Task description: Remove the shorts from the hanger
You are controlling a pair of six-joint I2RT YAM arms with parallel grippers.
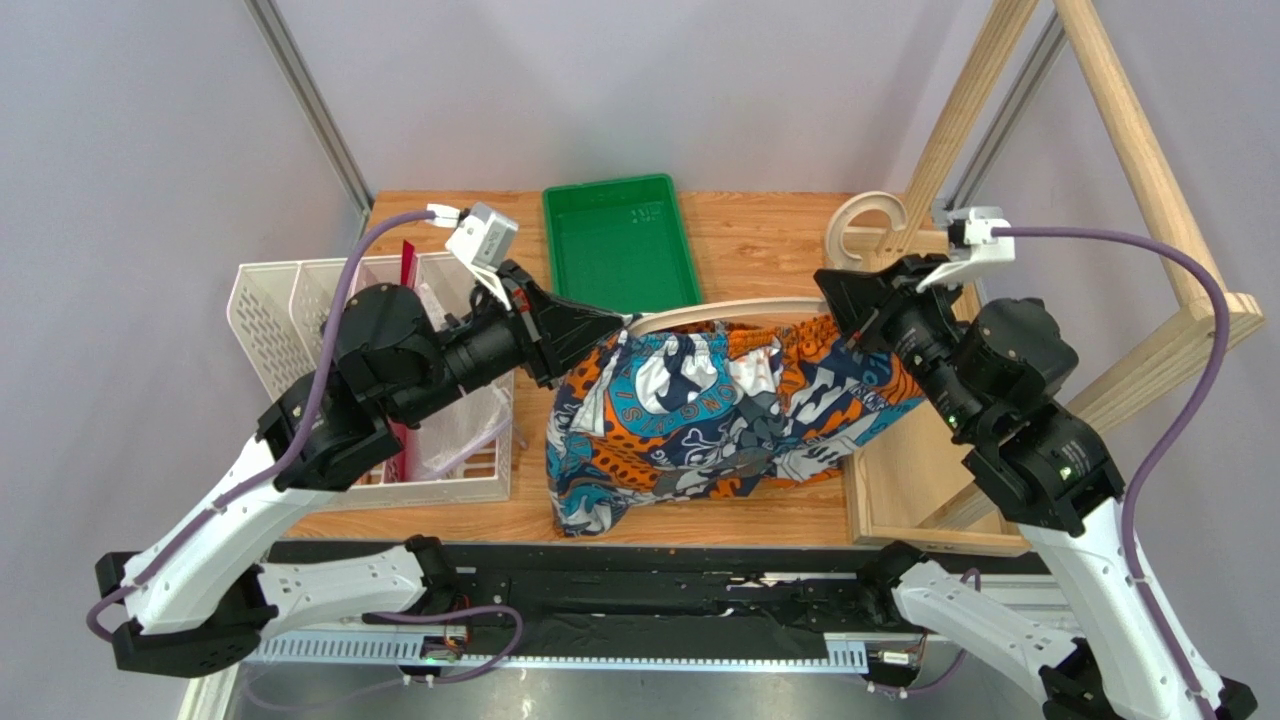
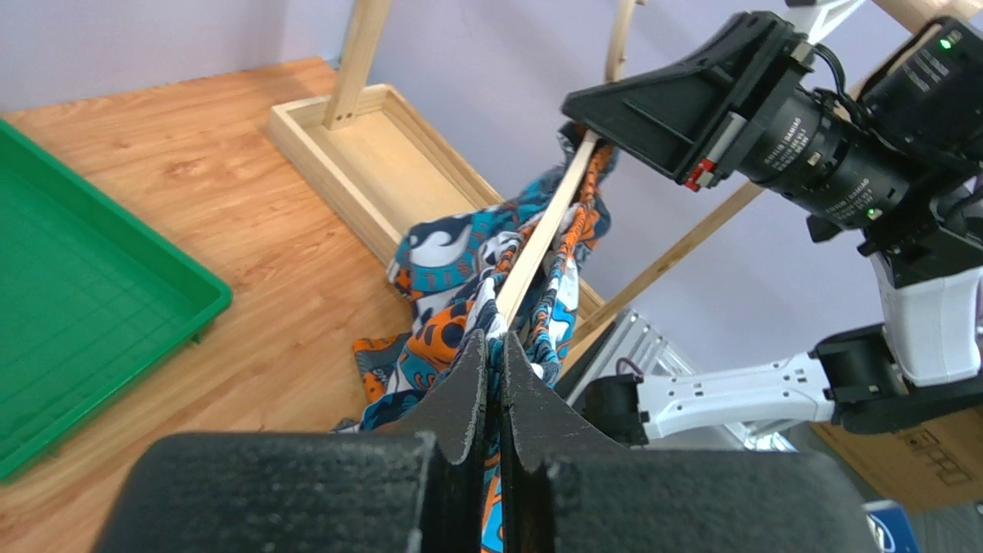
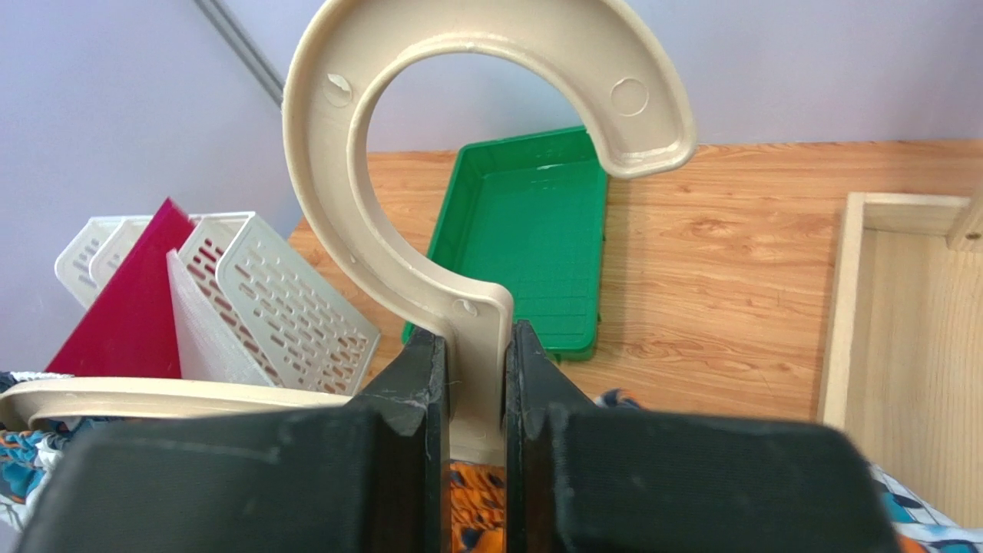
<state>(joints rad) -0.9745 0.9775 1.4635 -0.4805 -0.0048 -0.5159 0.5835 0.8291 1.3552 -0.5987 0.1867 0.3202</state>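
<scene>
One hanger (image 3: pixel 329 196), one shorts (image 1: pixel 706 420), one green tray (image 1: pixel 624 240), one white basket (image 1: pixel 278 308)

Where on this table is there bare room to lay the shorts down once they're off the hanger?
The green tray looks empty. Bare table shows between the tray and the wooden rack, behind the hanger. A narrow strip runs along the near edge, in front of the white baskets. Crowded: mid-table under the shorts, and the left side, filled by the baskets.
</scene>
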